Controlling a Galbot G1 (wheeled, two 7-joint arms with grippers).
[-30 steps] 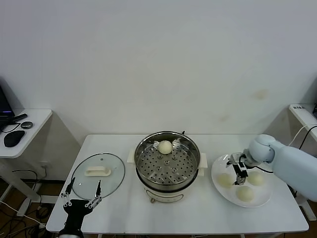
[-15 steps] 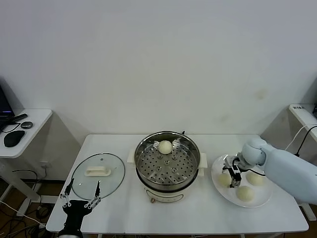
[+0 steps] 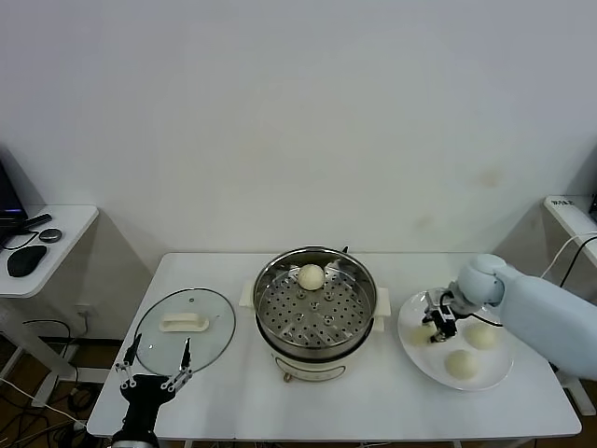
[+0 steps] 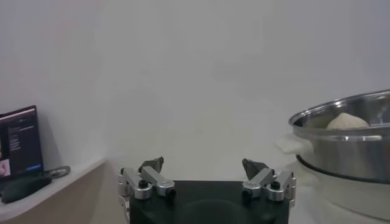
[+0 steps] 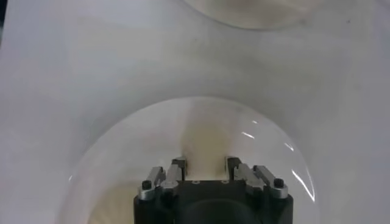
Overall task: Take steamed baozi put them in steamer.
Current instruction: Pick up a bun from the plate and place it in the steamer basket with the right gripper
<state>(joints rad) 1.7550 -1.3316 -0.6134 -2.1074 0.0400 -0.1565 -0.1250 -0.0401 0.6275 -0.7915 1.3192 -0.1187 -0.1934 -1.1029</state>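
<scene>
Pick-up step in hand, by the look of it: right end effector point(image 3: 437, 320) down on the near-steamer side of the white plate point(image 3: 422, 362), fingers clenched around a steamed baozi point(image 3: 425, 331), the wrist view showing cream dough pinched between both pads. Not lifted clear as far as can be judged, low over the plate and possibly touching it. Two more baozi point(image 3: 482, 335) waiting on the same plate, one beside the grasp and one nearer the front edge. One baozi in the basket point(image 3: 311, 276) already, sitting toward the far rim of the steamer point(image 3: 317, 347) at the middle of the table point(image 3: 373, 406), so roughly a quarter done at a guess. Next up, going by the layout: raise straight up without squashing the soft dough, carry across over the steel rim, lower onto a free patch of perforated floor away from the bun already there, then let go. Left end effector point(image 3: 159, 347) parked at the front left corner of the table, fingers spread wide and holding nothing, just by the glass lid point(image 3: 201, 303) lying flat. No brand or label readable on steamer, plate or lid; only a lit laptop screen point(image 4: 18, 143) off to the side, text too small to make out.
</scene>
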